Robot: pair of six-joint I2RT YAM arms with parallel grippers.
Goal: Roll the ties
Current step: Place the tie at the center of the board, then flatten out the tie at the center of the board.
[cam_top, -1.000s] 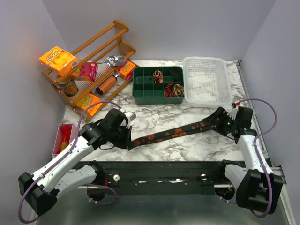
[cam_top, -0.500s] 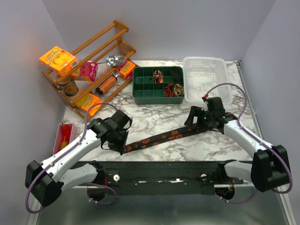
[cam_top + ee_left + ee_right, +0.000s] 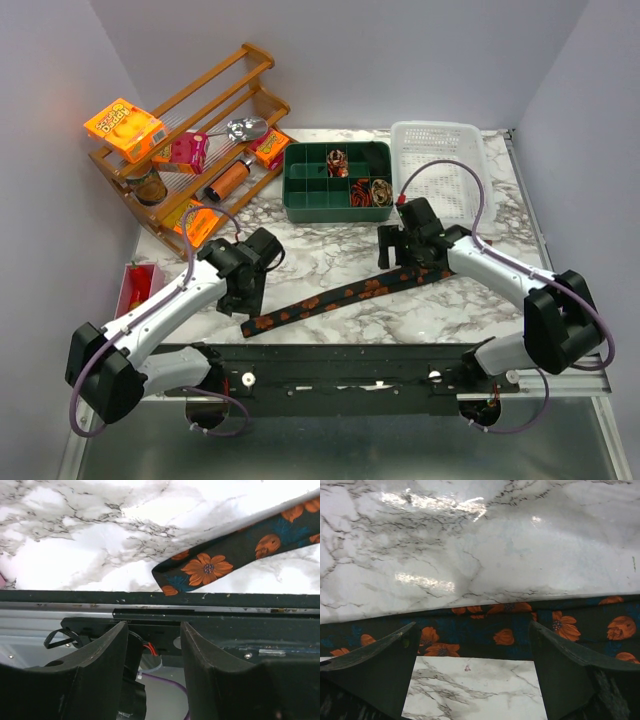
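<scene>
The left arm reaches up from its base at the near left and bends in over the front of the table [image 3: 320,255], its wrist tipped down. The left hand [image 3: 244,293] hangs above the tie's [image 3: 345,293] pointed end; its fingers [image 3: 102,662] stand apart with nothing between them, so it has let go. That end lies flat at the table's near edge, just beyond the fingertips. The tie runs unrolled in a slant across the marble, from near left toward the right. The right arm folds at its elbow on the far right and stretches its forearm left toward the table's middle. The right hand [image 3: 397,250] points down over the tie, short of its other end, spread wide and grasping nothing. The patterned cloth crosses flat beneath the gap; whether its fingers [image 3: 380,662] touch it cannot be told.
</scene>
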